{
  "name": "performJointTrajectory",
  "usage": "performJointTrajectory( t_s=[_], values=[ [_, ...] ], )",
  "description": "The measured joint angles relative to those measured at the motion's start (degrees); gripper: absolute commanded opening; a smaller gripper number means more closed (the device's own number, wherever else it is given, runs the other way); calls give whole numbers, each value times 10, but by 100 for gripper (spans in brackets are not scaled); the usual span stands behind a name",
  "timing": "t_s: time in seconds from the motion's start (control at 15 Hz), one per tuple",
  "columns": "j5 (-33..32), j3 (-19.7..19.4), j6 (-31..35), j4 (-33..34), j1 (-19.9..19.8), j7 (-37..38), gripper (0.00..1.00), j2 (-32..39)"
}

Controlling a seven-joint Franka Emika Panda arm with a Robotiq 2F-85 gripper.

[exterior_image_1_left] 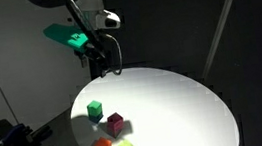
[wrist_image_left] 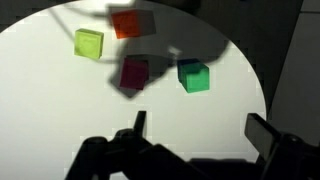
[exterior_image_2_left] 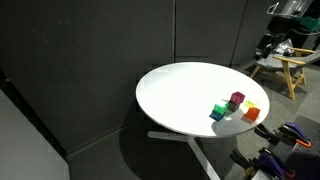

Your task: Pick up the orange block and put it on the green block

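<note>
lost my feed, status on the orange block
Gripper open, empty, above the table. Orange block untouched, apart from green block. Magenta block close beside both.

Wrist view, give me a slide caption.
Open gripper, with orange block, lime block, magenta block and green block ahead on white table.
</note>
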Motion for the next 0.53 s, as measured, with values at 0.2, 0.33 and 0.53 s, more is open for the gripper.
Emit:
performJointTrajectory(
  t_s=[0.2, 0.33, 0.53],
  values=[
    [-23, 11, 22, 4, -7, 23, 100, 17],
    [-38, 17, 31, 7, -10, 37, 100, 31],
    [-57, 22, 42, 10, -15, 57, 100, 52]
  ],
)
